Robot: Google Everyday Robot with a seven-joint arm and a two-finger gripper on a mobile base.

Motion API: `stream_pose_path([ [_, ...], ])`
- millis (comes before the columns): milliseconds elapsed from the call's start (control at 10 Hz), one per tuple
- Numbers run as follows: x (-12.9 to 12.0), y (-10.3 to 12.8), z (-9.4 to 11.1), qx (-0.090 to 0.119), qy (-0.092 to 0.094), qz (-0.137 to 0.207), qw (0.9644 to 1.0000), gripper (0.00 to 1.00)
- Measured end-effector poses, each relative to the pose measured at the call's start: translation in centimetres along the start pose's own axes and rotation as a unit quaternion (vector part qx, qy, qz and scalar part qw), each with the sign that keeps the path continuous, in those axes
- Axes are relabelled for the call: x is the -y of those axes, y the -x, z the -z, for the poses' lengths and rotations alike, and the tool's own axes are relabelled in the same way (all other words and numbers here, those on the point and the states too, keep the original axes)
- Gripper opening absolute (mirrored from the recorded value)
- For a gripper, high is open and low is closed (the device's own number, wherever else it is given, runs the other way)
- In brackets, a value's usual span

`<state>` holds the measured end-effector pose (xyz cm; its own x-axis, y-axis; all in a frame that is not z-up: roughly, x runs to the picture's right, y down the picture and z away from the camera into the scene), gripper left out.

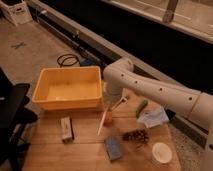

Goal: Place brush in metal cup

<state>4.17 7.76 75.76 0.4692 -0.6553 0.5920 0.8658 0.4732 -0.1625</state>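
Item: brush (101, 127), top end clamped in your closed tool (111, 101), just right of the yellow bin (65, 102), slanting toward the table (85, 150). Metal cup: not identifiable. Status: brush grasped, placement outstanding.

A white robot arm (150, 90) is reaching in from the right and blocking the back right of the wooden counter (85, 152). Its gripper (108, 106) is hanging over the centre, its fingers closed on the top of a brush (101, 127) that is slanting down to the wood beside a small orange object (108, 118). A yellow bin (67, 104) is filling the back left. To the right, a green object (142, 107), a white cloth (152, 118), a dark cluster (136, 135), a white bowl (161, 153) and a blue-grey pad (113, 148) are crowding the surface. A small box (66, 129) is standing left of the brush. Bare wood is lying open along the front left and between box and brush.
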Motion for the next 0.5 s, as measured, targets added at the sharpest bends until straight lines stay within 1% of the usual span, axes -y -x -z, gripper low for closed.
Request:
stream_pose_path([
  [100, -1.0, -1.7, 0.8, -0.009, -0.004, -0.016, 0.9998, 0.00],
  [200, -1.9, -4.8, 2.0, -0.019, -0.010, -0.042, 0.9989, 0.00],
  [400, -2.2, -8.1, 3.1, -0.024, -0.021, -0.072, 0.9969, 0.00],
  [500, -2.5, -10.3, 3.9, -0.025, -0.030, -0.093, 0.9949, 0.00],
])
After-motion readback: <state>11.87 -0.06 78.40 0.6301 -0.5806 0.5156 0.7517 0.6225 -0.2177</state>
